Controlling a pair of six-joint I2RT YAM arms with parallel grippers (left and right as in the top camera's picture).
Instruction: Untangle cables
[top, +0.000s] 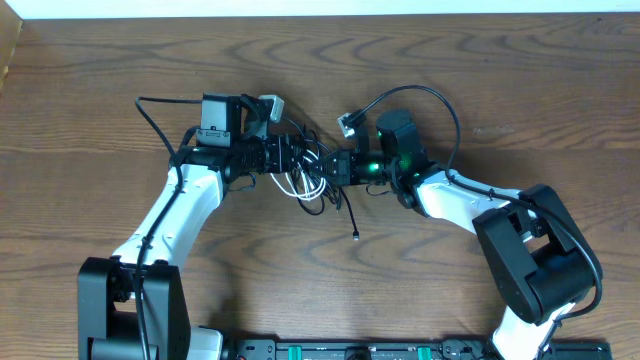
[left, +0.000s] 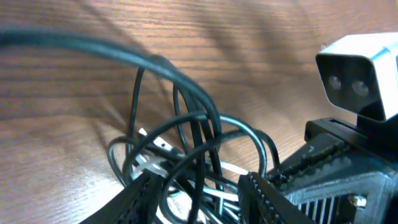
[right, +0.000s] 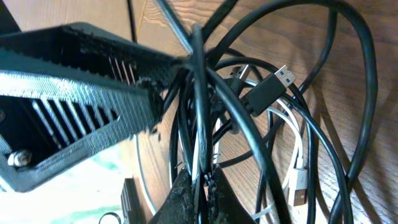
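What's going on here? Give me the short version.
Two robot arms are working on a knot of cables in the middle of the table. The right claw is shut on black strands of the knot. The left claw stands open, with several loops running loosely through its gap, so it grips nothing. A white cable is threaded among the black ones. The tangle is not yet undone.

I see the tangle of thin black and white cables (top: 308, 180) lying mid-frame on the brown wooden table (top: 90, 60). It sits between the black left gripper (top: 278, 157) on its left and the black right gripper (top: 338, 166) on its right. One strand trails toward the bottom of the frame, ending in a small black plug (top: 357, 236). A thin black cable loop (top: 441, 98) arcs above the right gripper.
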